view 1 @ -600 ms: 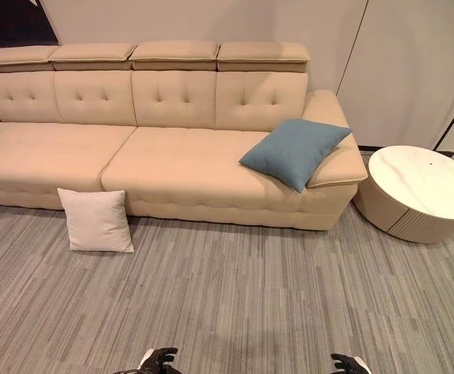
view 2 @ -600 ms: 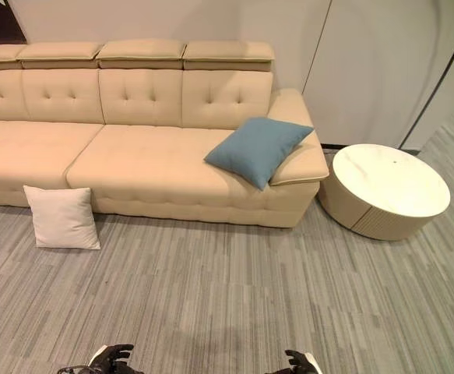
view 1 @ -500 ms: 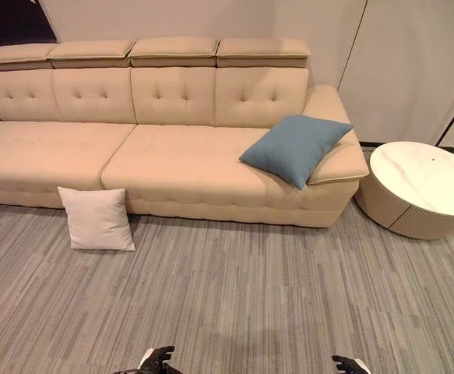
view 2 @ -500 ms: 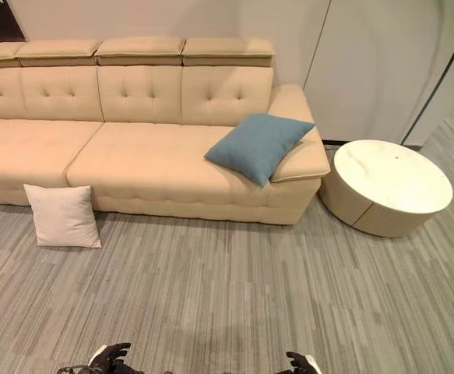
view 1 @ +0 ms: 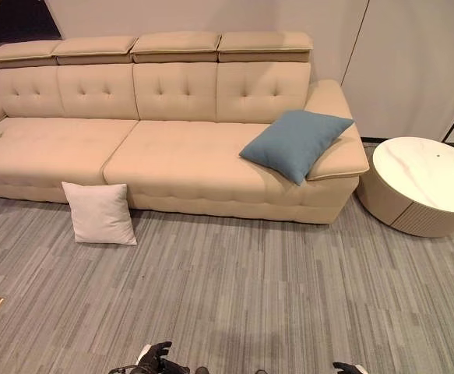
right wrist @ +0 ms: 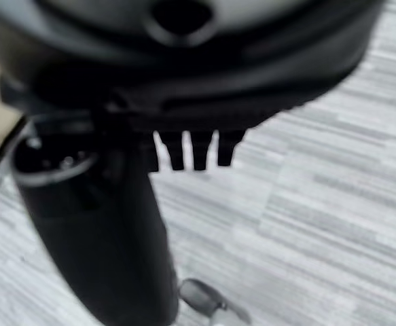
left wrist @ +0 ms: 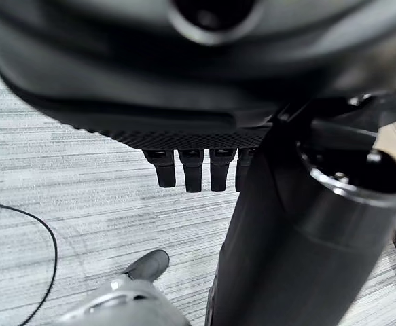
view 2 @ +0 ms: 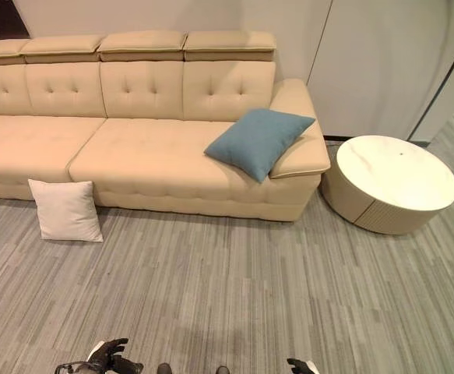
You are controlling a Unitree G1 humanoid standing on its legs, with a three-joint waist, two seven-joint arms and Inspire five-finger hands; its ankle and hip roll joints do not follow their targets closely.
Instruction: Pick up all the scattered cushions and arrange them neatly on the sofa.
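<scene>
- Sofa: long, beige, against the back wall; its seat is bare apart from one cushion.
- Blue cushion: on the seat at the sofa's right end, tilted against the right armrest; on the sofa, though I judge it not yet squared up.
- White cushion: on the floor, propped upright against the sofa's front edge, towards its left end; not yet collected.
- Progress: barely begun, in my judgement; one cushion to lift, both to arrange.
- Left hand: low at the near edge of the floor, well apart from both cushions; fingers relaxed, holding nothing.
- Right hand: likewise low; its wrist view shows straight fingers over bare floor, empty.
- Views: the eye views take in the sofa, the cushions and a round table beside the right armrest; the wrist views give the fingers at close range.
</scene>
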